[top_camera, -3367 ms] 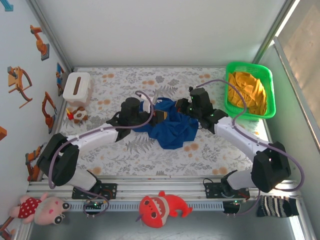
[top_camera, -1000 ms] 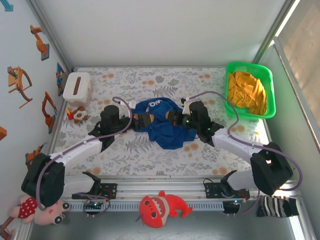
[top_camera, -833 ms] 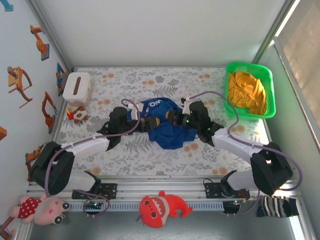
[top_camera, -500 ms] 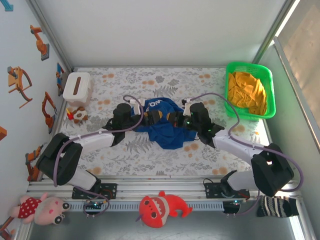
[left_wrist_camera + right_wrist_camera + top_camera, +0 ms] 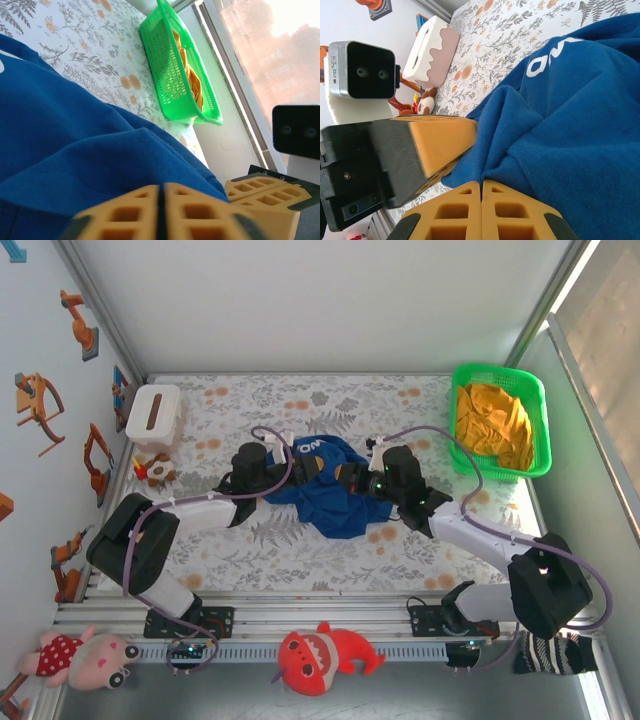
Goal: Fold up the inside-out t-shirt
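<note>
1. Cloth comes first: the inside-out t-shirt (image 5: 338,502) lies bunched at mid-frame of the top view on the floral tabletop (image 5: 250,540). The step in hand, I judge, is spreading it flat before any fold.
2. The left hand (image 5: 161,192) has its pads pressed together on a ridge of the blue cloth. The right hand (image 5: 481,186) is clamped the same way on a fold just beside it, near the shirt's upper middle.
3. To do this well, draw the two hands apart sideways, low and even, so the heap opens rather than twists. If only one layer follows, release and take a hem or shoulder instead.
4. The shirt is royal blue and soft, heaped in thick rounded folds, with white lettering (image 5: 545,59) at its upper edge. Sleeves and collar cannot be made out.
5. Further out, a green basket (image 5: 500,465) of orange cloth sits upper right and a white tissue box (image 5: 153,410) upper left, both well apart from the shirt
</note>
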You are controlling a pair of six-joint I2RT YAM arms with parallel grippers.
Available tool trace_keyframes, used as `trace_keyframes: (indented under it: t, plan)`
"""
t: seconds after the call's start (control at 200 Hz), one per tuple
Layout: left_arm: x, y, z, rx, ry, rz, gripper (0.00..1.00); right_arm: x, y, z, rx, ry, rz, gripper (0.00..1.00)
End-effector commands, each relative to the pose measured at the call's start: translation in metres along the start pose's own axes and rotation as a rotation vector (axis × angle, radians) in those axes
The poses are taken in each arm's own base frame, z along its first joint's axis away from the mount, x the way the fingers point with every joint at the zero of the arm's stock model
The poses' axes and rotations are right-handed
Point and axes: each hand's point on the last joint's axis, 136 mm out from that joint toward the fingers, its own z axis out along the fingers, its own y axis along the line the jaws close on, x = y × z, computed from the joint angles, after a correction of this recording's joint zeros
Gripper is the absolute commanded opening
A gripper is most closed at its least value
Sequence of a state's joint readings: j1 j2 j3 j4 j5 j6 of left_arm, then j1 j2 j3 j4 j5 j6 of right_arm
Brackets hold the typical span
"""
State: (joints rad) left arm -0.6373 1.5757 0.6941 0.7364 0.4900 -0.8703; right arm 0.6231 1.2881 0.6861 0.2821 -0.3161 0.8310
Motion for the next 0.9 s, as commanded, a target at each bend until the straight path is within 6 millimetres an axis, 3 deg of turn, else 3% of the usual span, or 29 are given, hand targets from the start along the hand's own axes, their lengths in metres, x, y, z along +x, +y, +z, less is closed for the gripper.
trace_keyframes:
  t: [0.0, 0.09, 0.165, 0.255, 0.406, 0.591, 0.741, 0.891]
  plan:
    - [-0.019, -0.035, -0.004, 0.083, -0.031, 0.045, 0.00, -0.004, -0.005, -0.005, 0.027, -0.030, 0.000, 0.00]
    - [-0.029, -0.056, -0.010, 0.098, -0.030, 0.070, 0.00, -0.003, -0.021, -0.010, 0.093, -0.040, 0.006, 0.01]
    - [-0.037, -0.075, -0.014, 0.113, -0.018, 0.088, 0.00, -0.002, -0.033, -0.017, 0.165, -0.044, -0.006, 0.37]
    - [-0.043, -0.097, -0.020, 0.130, 0.008, 0.100, 0.00, -0.003, -0.039, -0.029, 0.222, -0.052, -0.036, 0.50]
    - [-0.045, -0.121, -0.025, 0.149, 0.047, 0.114, 0.00, -0.011, -0.029, -0.051, 0.245, -0.074, -0.106, 0.52]
    - [-0.050, -0.141, -0.028, 0.190, 0.061, 0.128, 0.00, -0.022, 0.000, -0.068, 0.214, -0.069, -0.219, 0.56]
    - [-0.051, -0.141, -0.026, 0.182, 0.065, 0.127, 0.00, -0.025, 0.030, -0.069, 0.163, -0.065, -0.279, 0.55]
    - [-0.050, -0.139, -0.024, 0.177, 0.071, 0.116, 0.00, -0.020, 0.048, -0.052, 0.132, -0.040, -0.304, 0.56]
